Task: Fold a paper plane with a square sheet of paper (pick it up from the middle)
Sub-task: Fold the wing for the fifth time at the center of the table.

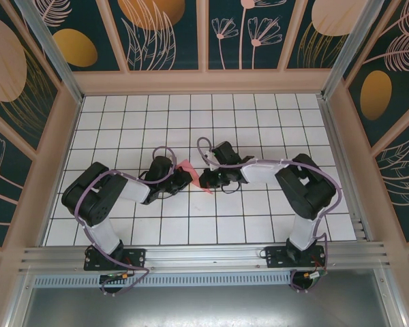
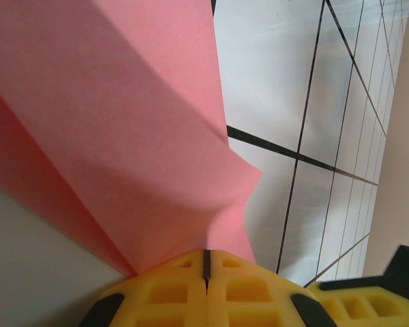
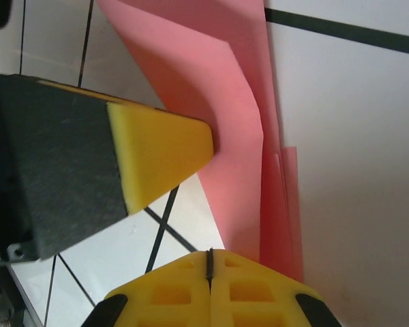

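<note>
The pink-red sheet of paper (image 1: 188, 165) is folded into a narrow layered shape with a pointed tip, held just above the tiles at the table's middle. In the left wrist view the paper (image 2: 123, 136) fans out from the closed seam of my left gripper (image 2: 206, 253), which is shut on it. My left gripper (image 1: 189, 176) and right gripper (image 1: 203, 180) meet at the paper. In the right wrist view my right gripper (image 3: 209, 253) is shut, and the paper's layers (image 3: 225, 102) run past its right finger, not through the seam. A left fingertip (image 3: 160, 146) presses the paper's side.
The white grid-tiled table (image 1: 259, 116) lies inside pink-framed walls. An aluminium rail (image 1: 204, 255) carrying both arm bases runs along the near edge. Purple cables loop over both arms.
</note>
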`<state>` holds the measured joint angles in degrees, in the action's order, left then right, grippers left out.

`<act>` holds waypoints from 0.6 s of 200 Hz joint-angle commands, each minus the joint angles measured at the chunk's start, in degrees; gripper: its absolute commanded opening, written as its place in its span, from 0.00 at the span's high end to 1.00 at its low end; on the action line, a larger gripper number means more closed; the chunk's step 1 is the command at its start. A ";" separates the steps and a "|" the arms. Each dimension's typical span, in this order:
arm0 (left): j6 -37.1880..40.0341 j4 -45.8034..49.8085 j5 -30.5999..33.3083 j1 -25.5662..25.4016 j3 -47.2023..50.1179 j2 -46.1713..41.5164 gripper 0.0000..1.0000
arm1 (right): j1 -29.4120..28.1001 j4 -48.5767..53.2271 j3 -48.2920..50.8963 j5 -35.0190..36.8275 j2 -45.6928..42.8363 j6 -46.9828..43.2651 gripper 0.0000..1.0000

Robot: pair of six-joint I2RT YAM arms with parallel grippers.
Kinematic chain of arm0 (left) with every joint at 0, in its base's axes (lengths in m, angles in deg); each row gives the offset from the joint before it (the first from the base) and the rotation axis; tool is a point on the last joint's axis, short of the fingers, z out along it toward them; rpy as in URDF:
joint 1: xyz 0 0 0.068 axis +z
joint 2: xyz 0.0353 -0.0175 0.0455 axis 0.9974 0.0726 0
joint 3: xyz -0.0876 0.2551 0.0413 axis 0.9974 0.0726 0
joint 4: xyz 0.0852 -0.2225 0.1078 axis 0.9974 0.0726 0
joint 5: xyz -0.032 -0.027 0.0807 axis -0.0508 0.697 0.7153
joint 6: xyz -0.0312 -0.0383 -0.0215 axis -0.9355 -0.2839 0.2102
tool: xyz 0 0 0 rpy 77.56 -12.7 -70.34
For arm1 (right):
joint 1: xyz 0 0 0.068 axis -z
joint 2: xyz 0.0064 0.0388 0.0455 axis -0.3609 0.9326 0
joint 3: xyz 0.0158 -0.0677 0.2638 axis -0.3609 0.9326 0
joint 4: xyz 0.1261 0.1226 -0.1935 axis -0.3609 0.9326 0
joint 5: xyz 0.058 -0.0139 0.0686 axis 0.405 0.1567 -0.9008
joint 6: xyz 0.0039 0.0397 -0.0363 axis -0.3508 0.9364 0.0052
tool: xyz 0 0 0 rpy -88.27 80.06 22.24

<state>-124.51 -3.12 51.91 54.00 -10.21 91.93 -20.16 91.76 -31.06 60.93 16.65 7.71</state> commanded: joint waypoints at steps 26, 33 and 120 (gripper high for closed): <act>2.40 7.94 5.79 -0.02 -0.61 3.93 1.00 | -0.38 3.15 -3.27 1.07 3.60 -0.02 1.00; 2.39 8.43 6.13 -0.05 -0.71 3.93 1.00 | -0.34 3.47 -3.13 1.26 3.72 -0.21 1.00; 3.65 17.88 11.86 -0.02 -2.61 4.35 1.00 | 1.50 9.79 2.65 -0.77 0.47 -7.67 1.00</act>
<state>-124.05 3.50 53.01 53.91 -12.99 91.49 -19.46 93.49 -32.02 60.97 19.23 4.08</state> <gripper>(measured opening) 0.064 0.055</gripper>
